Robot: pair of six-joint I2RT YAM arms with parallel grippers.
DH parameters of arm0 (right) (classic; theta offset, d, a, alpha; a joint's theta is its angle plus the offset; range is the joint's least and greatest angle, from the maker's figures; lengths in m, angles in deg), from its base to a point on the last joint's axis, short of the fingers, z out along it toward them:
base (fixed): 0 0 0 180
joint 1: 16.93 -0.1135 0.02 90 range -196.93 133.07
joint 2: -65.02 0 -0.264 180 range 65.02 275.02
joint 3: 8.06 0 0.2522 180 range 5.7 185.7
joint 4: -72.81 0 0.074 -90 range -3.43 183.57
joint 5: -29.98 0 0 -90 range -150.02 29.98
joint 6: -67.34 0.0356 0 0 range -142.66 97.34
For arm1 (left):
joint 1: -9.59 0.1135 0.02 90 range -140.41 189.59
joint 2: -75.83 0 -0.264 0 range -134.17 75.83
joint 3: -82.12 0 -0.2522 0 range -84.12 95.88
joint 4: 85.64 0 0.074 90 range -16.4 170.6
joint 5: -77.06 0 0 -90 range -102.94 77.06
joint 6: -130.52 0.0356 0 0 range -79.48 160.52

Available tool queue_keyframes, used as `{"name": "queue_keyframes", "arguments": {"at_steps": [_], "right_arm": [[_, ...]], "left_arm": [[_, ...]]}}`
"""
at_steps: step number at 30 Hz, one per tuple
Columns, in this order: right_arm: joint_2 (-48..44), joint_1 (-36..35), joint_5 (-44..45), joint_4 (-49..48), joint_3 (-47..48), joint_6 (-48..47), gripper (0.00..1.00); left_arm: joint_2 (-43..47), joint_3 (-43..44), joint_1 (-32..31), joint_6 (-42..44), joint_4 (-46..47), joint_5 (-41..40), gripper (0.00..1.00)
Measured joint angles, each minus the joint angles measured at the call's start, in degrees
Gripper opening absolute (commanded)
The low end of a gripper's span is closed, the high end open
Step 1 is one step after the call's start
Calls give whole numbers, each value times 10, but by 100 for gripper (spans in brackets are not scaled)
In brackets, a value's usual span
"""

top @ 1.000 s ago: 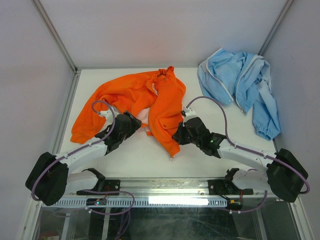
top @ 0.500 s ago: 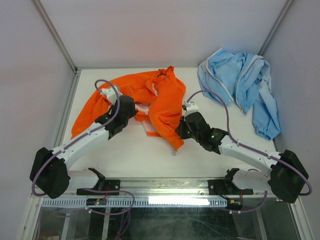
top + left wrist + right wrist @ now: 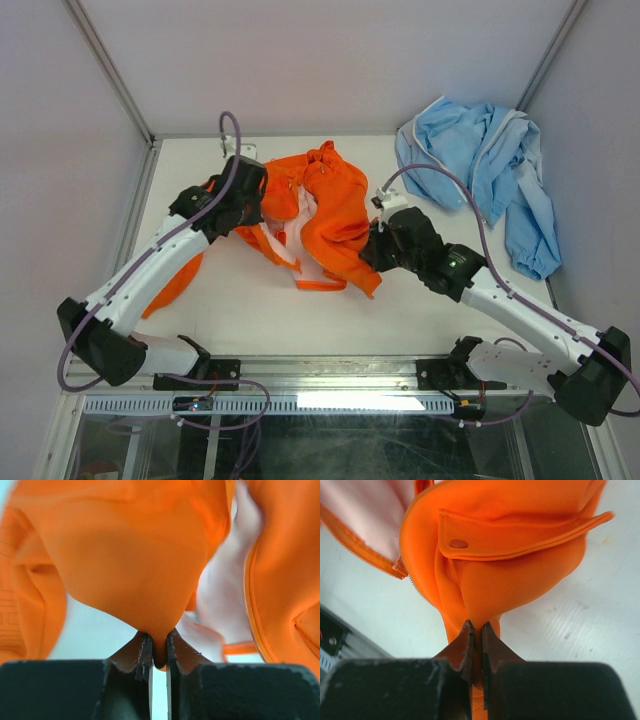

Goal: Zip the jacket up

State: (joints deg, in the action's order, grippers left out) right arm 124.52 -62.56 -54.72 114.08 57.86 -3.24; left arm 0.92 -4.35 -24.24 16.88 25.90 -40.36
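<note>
A white table (image 3: 250,310) stands between pale walls. From above, the jacket (image 3: 330,215) lies bunched at mid-table toward the back, its front open and its pale lining (image 3: 305,205) showing. A blue garment (image 3: 480,170) sits in the back right corner, apart from it. The left gripper (image 3: 262,192) meets the jacket's left side, and the right gripper (image 3: 368,252) meets its right edge.

In the left wrist view, the jaws are nearly closed and pinch a fold of orange fabric. The fabric seems lifted off the table, though blur leaves that uncertain.

In the right wrist view, the jaws clamp a fold below a pocket flap with a snap (image 3: 458,543). Zipper teeth (image 3: 370,550) run along the open edge at left.
</note>
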Motion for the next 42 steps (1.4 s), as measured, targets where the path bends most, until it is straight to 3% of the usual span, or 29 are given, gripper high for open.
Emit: {"name": "queue_keyframes", "arguments": {"at_steps": [6, 9, 12, 16, 19, 25, 29, 33, 42], "right_arm": [[55, -16, -67, -7, -78, 8, 0], [70, -18, -51, -3, -108, 15, 8], [74, -18, -47, -2, -110, 13, 23], [79, -19, -67, -10, -101, 6, 45], [76, -19, -69, -12, -91, 0, 54], [31, -19, -50, -6, -62, -7, 64], [-10, -19, -51, -20, -61, -11, 67], [11, -20, -79, -71, -61, -11, 69], [85, -22, -99, -156, -97, -6, 71]], "left_arm": [[-93, -101, -15, 16, 21, 109, 0], [-133, -125, -23, 17, 18, 110, 4], [-144, -126, -28, 18, 18, 118, 20], [-142, -126, -49, 20, 47, 163, 32], [-126, -132, -68, 18, 83, 216, 44], [-52, -125, -70, 12, 120, 277, 69], [-23, -103, -50, 7, 123, 279, 70], [-39, -54, 0, 8, 119, 258, 70], [-266, 105, 35, 11, 124, 210, 58]]}}
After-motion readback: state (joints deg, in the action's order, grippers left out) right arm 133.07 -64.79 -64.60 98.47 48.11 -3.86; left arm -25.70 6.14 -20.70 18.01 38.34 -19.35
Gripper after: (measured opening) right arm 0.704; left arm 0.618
